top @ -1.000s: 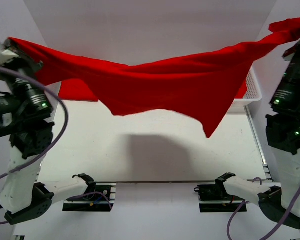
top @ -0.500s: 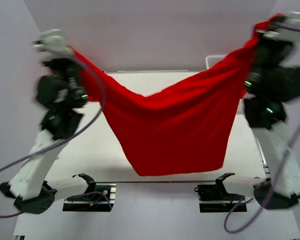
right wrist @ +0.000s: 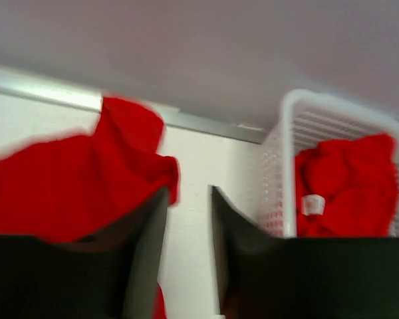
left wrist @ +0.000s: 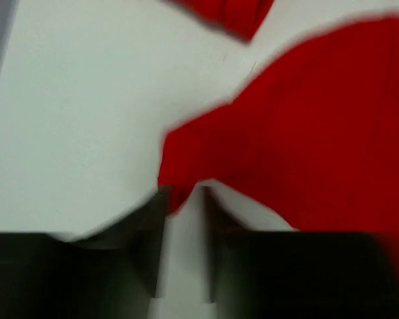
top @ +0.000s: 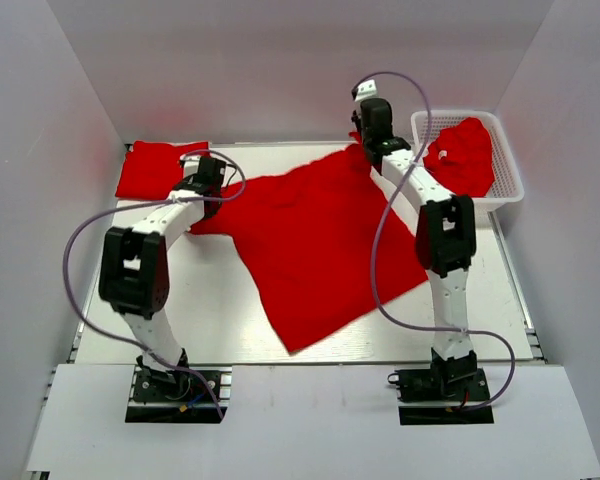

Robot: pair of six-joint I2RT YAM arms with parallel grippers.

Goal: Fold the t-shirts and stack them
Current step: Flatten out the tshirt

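Three red t-shirts [top: 310,240], one white basket [top: 511,160], two arms [top: 132,272].

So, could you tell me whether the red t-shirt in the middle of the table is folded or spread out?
Spread out: the t-shirt lies flat and wide on the table, wrinkled, with no fold made.

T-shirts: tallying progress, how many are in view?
3: one spread t-shirt at centre, one folded t-shirt at the far left corner, one crumpled t-shirt in the basket; others may hide beneath.

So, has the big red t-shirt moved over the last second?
Yes. The t-shirt has dropped from mid-air onto the table, and lies spread out left of the white basket.
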